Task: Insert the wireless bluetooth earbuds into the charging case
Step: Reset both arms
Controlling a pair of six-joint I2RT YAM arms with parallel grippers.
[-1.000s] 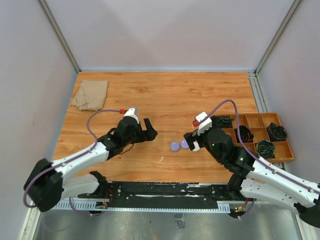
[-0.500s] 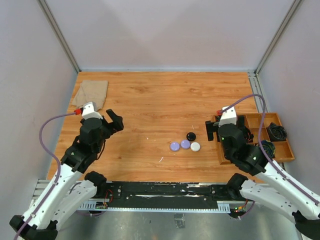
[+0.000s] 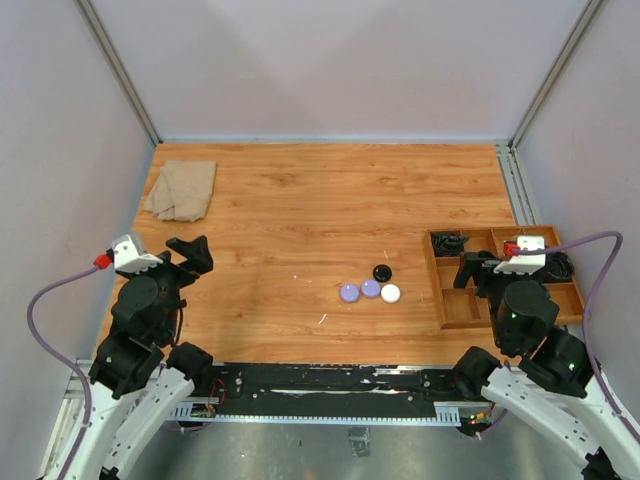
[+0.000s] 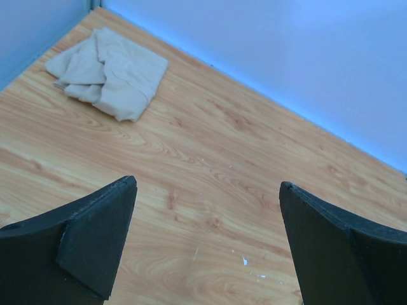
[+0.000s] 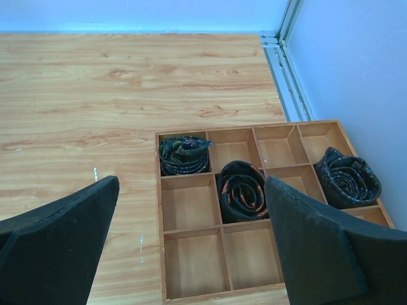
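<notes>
Several small round charging cases lie together at the table's middle front: two pale purple (image 3: 349, 293) (image 3: 371, 288), one white (image 3: 391, 293) and one black (image 3: 382, 272), all closed. No wireless bluetooth earbuds show in any view. My left gripper (image 3: 190, 252) (image 4: 208, 184) is drawn back near the table's left front, open over bare wood with nothing between its fingers. My right gripper (image 3: 475, 268) (image 5: 192, 181) hangs open and empty above the wooden tray, well to the right of the cases. Neither wrist view shows the cases.
A wooden tray (image 3: 441, 300) (image 5: 159, 210) with square compartments stands at the right edge and holds several rolled dark ties (image 5: 242, 190). A folded beige cloth (image 3: 182, 190) (image 4: 109, 70) lies at the back left. Walls close in three sides.
Both arms have pulled back from the table's middle toward their bases, the left to the left edge and the right over the tray. All the cases now show.
</notes>
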